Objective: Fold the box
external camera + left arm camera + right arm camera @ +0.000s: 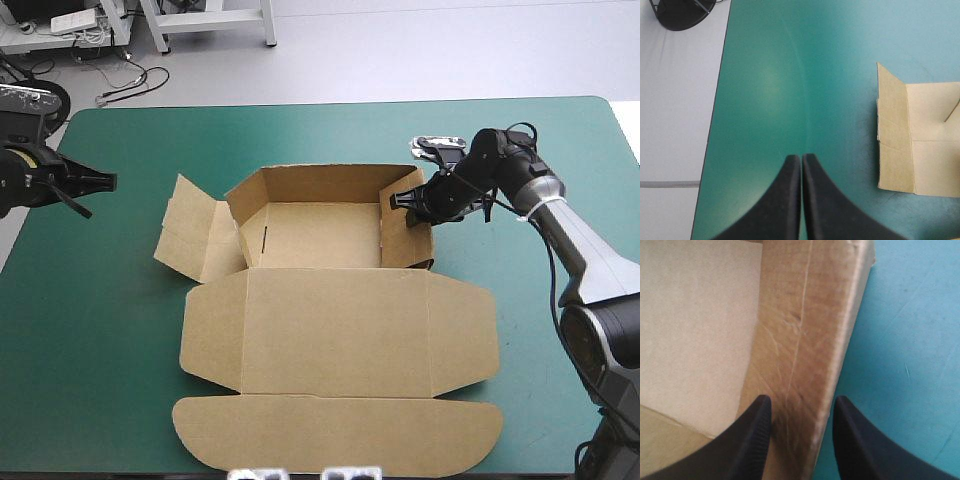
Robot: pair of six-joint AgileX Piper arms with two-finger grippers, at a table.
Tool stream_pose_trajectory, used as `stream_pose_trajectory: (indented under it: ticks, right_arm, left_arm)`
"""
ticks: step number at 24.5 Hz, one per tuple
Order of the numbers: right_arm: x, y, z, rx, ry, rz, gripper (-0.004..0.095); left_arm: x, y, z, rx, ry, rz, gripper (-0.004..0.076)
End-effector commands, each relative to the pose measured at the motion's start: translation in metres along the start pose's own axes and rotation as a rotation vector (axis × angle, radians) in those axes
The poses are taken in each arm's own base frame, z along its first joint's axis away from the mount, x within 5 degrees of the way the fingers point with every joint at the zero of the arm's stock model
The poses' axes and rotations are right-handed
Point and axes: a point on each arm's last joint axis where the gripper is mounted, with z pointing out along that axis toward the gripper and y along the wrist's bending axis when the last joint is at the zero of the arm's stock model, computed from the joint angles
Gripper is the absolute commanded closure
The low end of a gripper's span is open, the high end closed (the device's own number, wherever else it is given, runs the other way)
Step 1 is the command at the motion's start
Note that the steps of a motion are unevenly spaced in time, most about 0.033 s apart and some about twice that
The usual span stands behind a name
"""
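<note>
**Two risks: right wall buckling, box sliding**

Status: the box [320, 235] sits mid-table on the teal-green cover [90, 350]. The tray is toward the far edge and the lid [340, 330] lies flat toward the near edge.

The right gripper [412, 203] straddles the right wall [805, 330] with its fingers apart, one inside the tray and one outside. It isn't clamped: a sliver of cover shows between the outer finger and the board. The left gripper [100, 182] has its fingers pressed together and holds nothing. It is at the table's left edge, well apart from the box.

Risks, as I read it:
- The right wall is doubled over and looks creased. An off-centre squeeze or a sideways push could buckle it instead of seating it.
- Nothing pins the box. Any push from the right likely slides the whole sheet left, since the other arm is too far off to brace it.
- The left flap [195, 230] lies splayed outward and isn't raised. Moving the lid before that side is up leaves nothing to tuck into.
- If let go untucked, the right wall may spring open.

Room:
- Near: the tuck flap [335, 430] is close to the near edge, so there's almost no margin.
- Left: there's a wide bare stretch of cover between the left gripper and the left flap, good for an approach.
- Right and far: bare cover on both sides, so there's space to back out.
</note>
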Motion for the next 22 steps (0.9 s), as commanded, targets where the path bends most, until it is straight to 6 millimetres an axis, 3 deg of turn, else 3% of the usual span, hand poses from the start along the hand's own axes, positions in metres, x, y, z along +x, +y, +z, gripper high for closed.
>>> stream_pose_trajectory:
  ticks: [1,3,4,7,12,22]
  right_arm:
    - [-0.010,0.002,-0.004,-0.016,-0.085,-0.085,0.0539]
    - [-0.012,0.000,0.009,-0.029,-0.070,-0.068,0.0704]
    - [-0.012,0.000,0.012,-0.041,-0.066,-0.057,0.0931]
    - [-0.012,0.005,0.002,-0.078,-0.074,-0.041,0.0909]
    - [-0.015,0.015,-0.053,-0.113,-0.196,-0.053,0.0909]
    - [0.003,0.003,-0.164,-0.112,-0.303,-0.064,0.0909]
  left_arm:
    - [-0.006,0.004,-0.016,-0.009,-0.088,-0.011,0.0724]
    - [-0.008,0.003,-0.010,-0.010,-0.078,0.001,0.0724]
    - [-0.010,0.001,-0.001,-0.009,-0.058,0.006,0.0724]
    - [-0.011,0.003,0.024,-0.009,0.008,-0.007,0.0722]
    - [-0.008,0.030,0.044,0.104,0.021,-0.189,0.0720]
    - [-0.010,0.066,0.064,0.361,-0.090,-0.421,0.0720]
